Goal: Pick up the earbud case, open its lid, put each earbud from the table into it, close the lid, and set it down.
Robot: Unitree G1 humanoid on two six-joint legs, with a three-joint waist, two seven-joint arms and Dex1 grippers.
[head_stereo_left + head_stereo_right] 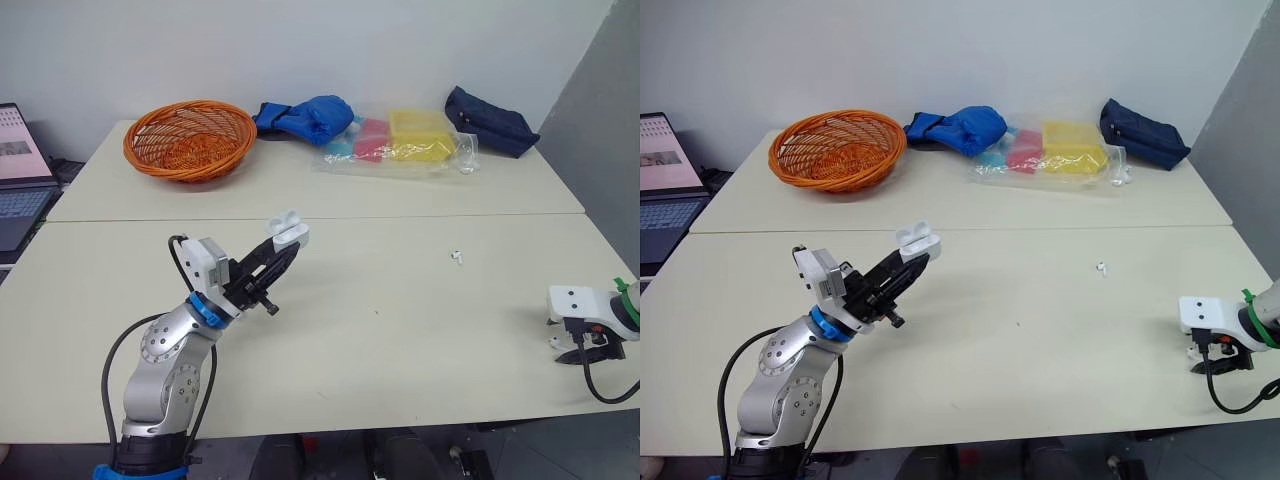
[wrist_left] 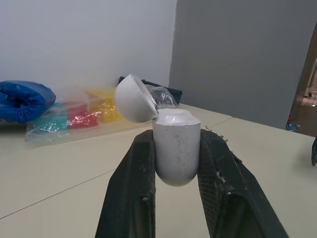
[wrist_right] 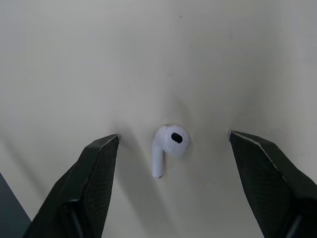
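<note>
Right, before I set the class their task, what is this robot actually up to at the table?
The robot's left claw is shut on the white earbud case and holds it up off the table, with its lid flipped open. The right claw hangs open low over an earbud lying on the table, one finger on each side, not touching it. A second earbud lies further in, between the two arms. Neither of these is in the case yet.

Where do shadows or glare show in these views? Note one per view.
Right wrist view: the earbud casts a faint, soft shadow on the table. Left wrist view: a soft highlight tops the earbud case. Left eye view: the plastic bag glints.
</note>
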